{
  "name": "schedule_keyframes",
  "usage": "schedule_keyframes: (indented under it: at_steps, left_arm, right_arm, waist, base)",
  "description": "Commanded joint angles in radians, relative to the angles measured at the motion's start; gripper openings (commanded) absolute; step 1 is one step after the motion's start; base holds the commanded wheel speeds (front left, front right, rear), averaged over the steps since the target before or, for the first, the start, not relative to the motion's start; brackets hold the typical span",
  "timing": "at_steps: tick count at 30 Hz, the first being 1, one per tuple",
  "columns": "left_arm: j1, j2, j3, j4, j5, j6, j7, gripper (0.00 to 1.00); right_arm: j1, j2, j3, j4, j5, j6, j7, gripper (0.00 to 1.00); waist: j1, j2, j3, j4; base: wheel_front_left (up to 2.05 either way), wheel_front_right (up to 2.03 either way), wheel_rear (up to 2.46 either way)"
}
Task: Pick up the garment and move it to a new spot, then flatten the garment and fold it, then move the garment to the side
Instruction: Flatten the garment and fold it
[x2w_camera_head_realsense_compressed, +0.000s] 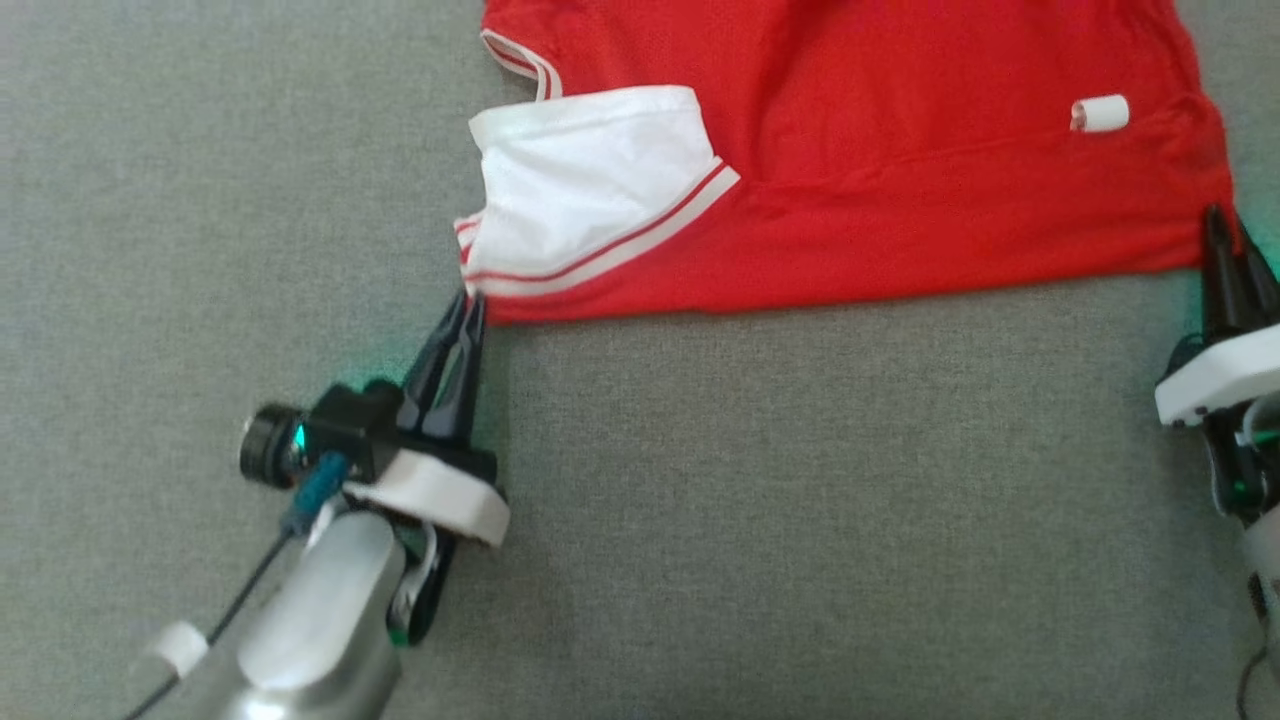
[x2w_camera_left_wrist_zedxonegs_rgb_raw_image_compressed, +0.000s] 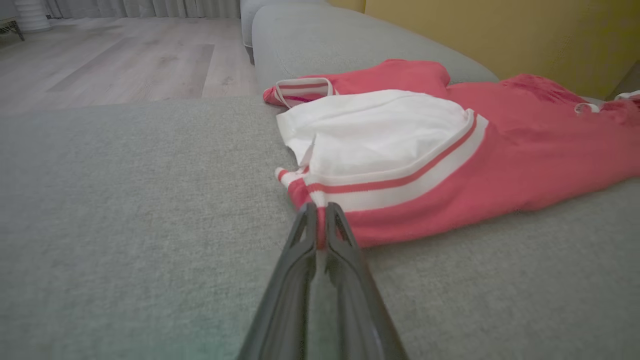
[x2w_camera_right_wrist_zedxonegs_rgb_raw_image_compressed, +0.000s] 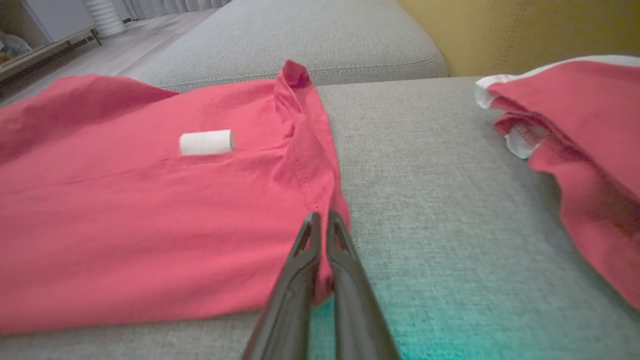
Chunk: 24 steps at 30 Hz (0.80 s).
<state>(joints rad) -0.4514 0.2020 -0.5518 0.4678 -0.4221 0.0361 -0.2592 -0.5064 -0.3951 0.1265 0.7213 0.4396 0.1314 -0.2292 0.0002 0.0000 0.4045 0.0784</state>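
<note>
One red garment (x2w_camera_head_realsense_compressed: 900, 200) spread on one grey sofa seat (x2w_camera_head_realsense_compressed: 800, 500), near hem running straight across. On the garment's left part, one white sleeve (x2w_camera_head_realsense_compressed: 580, 190) with red-striped trim; toward the garment's right side, one small white rolled tag (x2w_camera_head_realsense_compressed: 1100, 113). Two hands, both at the garment's near hem. At the garment's near left corner, the left hand (x2w_camera_head_realsense_compressed: 468, 305), clenched, red cloth pinched between its two dark fingers just below the striped trim. At the garment's near right corner, the right hand (x2w_camera_head_realsense_compressed: 1235, 250), likewise clenched on the cloth. Right of the garment and apart from it, one more heap of red cloth (x2w_camera_right_wrist_zedxonegs_rgb_raw_image_compressed: 590, 125) with white edging; cannot tell whether a separate piece.
</note>
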Motion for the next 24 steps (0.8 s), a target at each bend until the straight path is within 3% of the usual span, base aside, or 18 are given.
schedule_keyframes:
  at_steps: [1,6,17,24]
  left_arm:
    - [0.026,0.029,0.036,-0.031,0.0,0.008,-0.002,0.0]
    - [0.133,0.051,0.038,-0.1,-0.016,0.033,0.006,0.0]
    - [0.436,0.163,0.054,-0.423,-0.029,0.158,0.086,0.0]
    - [0.51,0.208,0.049,-0.529,-0.036,0.177,0.138,0.0]
  right_arm:
    - [0.039,-0.028,0.016,-0.022,0.013,-0.001,-0.013,0.0]
    - [0.144,-0.056,0.004,-0.097,0.047,-0.001,-0.028,0.0]
    - [0.391,-0.04,-0.077,-0.29,-0.002,-0.001,-0.032,0.0]
    - [0.503,-0.009,-0.141,-0.376,-0.041,-0.001,0.005,0.0]
  waist:
    - [-0.0002,0.0,-0.013,0.0]
    - [-0.0002,0.0,-0.038,-0.014]
    - [-0.0002,0.0,-0.081,-0.056]
    - [-0.0002,0.0,-0.089,-0.055]
  base:
    - [0.0,0.0,0.0]
    - [0.0,0.0,0.0]
    - [0.0,0.0,0.0]
    - [0.0,0.0,0.0]
